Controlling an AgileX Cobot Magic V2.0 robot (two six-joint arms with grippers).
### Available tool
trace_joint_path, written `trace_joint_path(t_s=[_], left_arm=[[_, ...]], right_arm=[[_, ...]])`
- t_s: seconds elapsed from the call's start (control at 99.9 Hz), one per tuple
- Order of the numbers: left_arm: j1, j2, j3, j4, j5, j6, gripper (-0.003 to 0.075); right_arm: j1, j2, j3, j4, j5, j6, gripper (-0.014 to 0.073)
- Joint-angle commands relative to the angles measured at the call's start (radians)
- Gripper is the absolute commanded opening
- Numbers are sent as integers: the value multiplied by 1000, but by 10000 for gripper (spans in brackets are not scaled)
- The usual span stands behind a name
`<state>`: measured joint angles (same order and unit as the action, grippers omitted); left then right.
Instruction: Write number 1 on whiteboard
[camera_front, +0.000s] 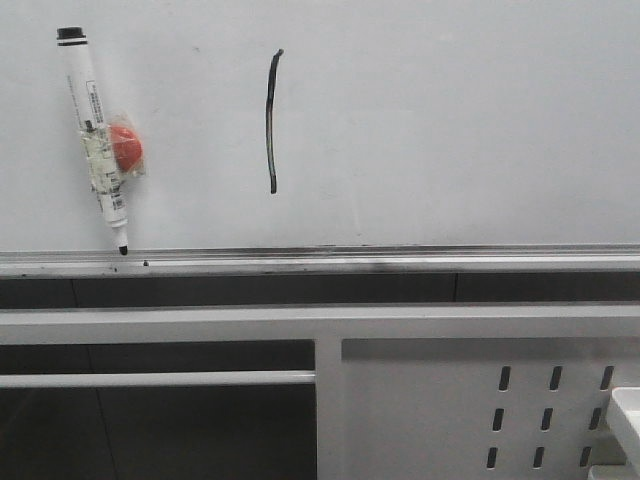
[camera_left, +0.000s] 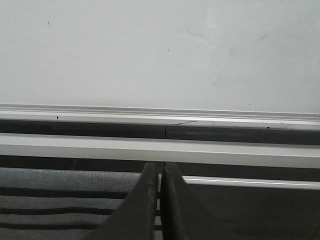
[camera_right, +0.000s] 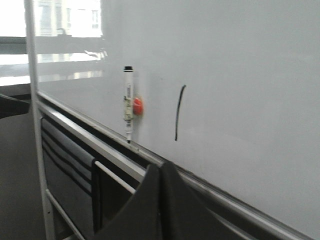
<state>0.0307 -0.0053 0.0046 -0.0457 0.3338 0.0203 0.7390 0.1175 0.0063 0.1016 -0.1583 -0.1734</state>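
Working from the left of the front view, we find the marker pen (camera_front: 97, 135) parked against the whiteboard (camera_front: 450, 120), tilted slightly, tip down and touching the silver ledge (camera_front: 400, 262), cap end uppermost. A red round magnet (camera_front: 125, 147) taped to its barrel appears to hold it to the board, which we judge to be why it stays there without support from any tool. To the right of the pen, well apart from it, stands the number 1 (camera_front: 272, 120): a thin black, slightly curved vertical stroke in the upper half of the board, clearly shorter than the pen. We judge the writing step complete and the pen returned to its rest position. Below the ledge runs a white frame rail (camera_front: 200, 324), and at lower right a white slotted panel (camera_front: 550, 415). No arm appears in the front view. In the left wrist view, the left tool (camera_left: 161, 200) has its fingers pressed together with nothing between them, facing a blank area of board. In the right wrist view, the right tool (camera_right: 160, 205) is likewise closed and empty, set back from the board with pen and stroke both visible beyond it.
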Motion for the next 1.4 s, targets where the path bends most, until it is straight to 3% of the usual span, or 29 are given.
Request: trace_joint_path(t_s=[0.0, 0.18, 0.36, 0.461, 0.901, 1.191, 1.392], left_arm=[[2, -23, 34, -11, -60, 2, -20], [2, -23, 34, -11, -60, 2, -20], [2, -23, 34, -11, -60, 2, -20], [2, -23, 34, -11, -60, 2, -20], [2, -23, 34, -11, -60, 2, -20], [2, -23, 34, -11, -60, 2, -20], [2, -23, 34, -11, -60, 2, -20]], right_arm=[[-61, -46, 4, 26, -3, 11, -69], [-280, -149, 16, 23, 109, 11, -69], [-539, -149, 16, 21, 206, 11, -69], [-628, -149, 16, 0, 228, 11, -69], [-842, -149, 16, -5, 312, 30, -69], [-849, -149, 16, -15, 470, 64, -69], [-849, -149, 16, -15, 465, 64, -69]])
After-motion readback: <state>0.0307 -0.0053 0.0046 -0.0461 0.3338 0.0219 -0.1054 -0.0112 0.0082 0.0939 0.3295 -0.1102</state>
